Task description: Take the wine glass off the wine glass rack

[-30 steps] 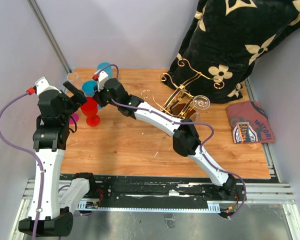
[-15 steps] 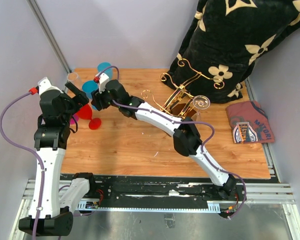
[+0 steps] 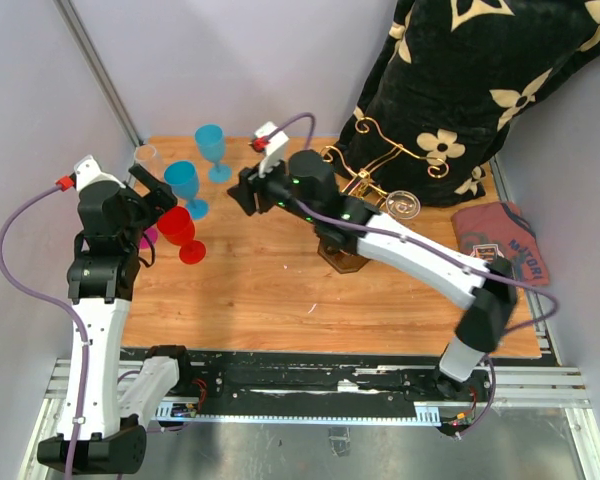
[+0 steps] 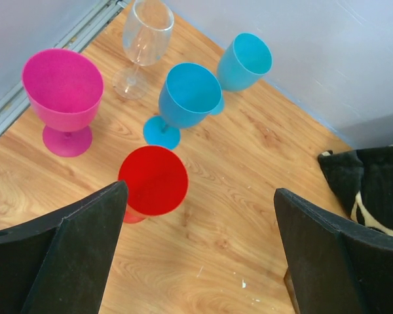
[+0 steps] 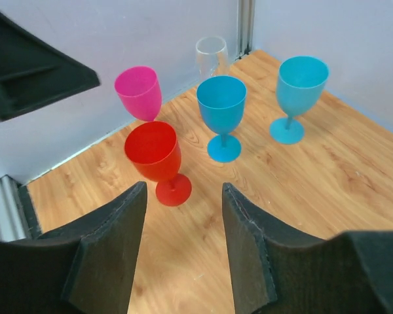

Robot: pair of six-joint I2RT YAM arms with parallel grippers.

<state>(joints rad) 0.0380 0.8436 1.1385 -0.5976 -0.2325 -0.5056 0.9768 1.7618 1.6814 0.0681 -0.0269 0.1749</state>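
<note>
Both grippers were empty here: right fingers (image 5: 111, 248) spread with nothing between them, left fingers (image 4: 72, 248) wide apart too. One clear wine glass (image 3: 405, 205) hung by its foot on the right side of the gold wine glass rack (image 3: 365, 190). Our take: bring the right arm over, pinch the stem, slide it out along the wire, no yanking. The folded red shirt (image 3: 500, 255) right of the rack had a print, too small to read.

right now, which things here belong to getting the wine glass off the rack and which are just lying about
For the job:
wine glass rack
clear wine glass on the rack
right gripper, fingers open, holding nothing

Lying about:
red glass
nearer blue glass
farther blue glass
pink glass
clear glass by the wall
black flowered cloth
folded printed shirt
</note>
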